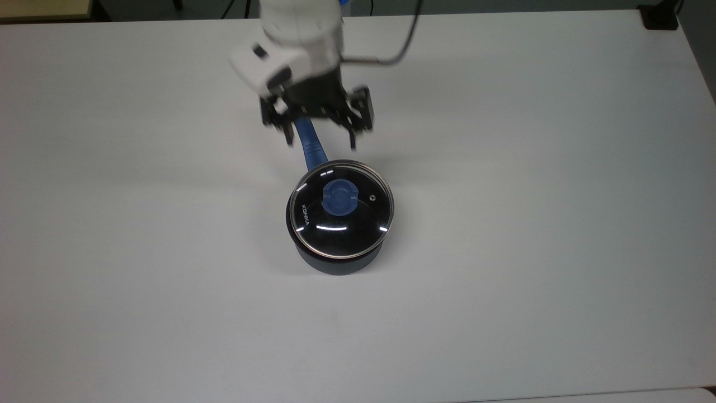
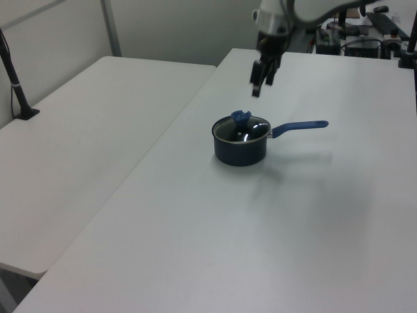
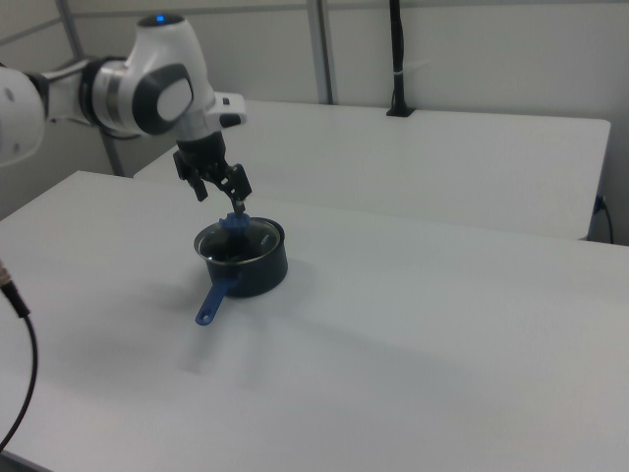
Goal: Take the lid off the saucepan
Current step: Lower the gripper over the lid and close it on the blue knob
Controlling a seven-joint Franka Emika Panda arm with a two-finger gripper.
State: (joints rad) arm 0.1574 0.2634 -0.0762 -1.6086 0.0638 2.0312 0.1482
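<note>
Gripper (image 1: 321, 140) hovers spread above the saucepan (image 1: 335, 254) handle, near the lid (image 1: 342, 208).

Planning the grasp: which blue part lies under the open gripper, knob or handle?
The long handle lies under the gripper; the lid's knob sits further along.

We are counting one saucepan (image 1: 335, 257), one lid (image 1: 342, 208) sitting on that saucepan, one gripper (image 1: 321, 143) hanging above the saucepan, and two white tables (image 2: 85, 130) lying around the saucepan.
</note>
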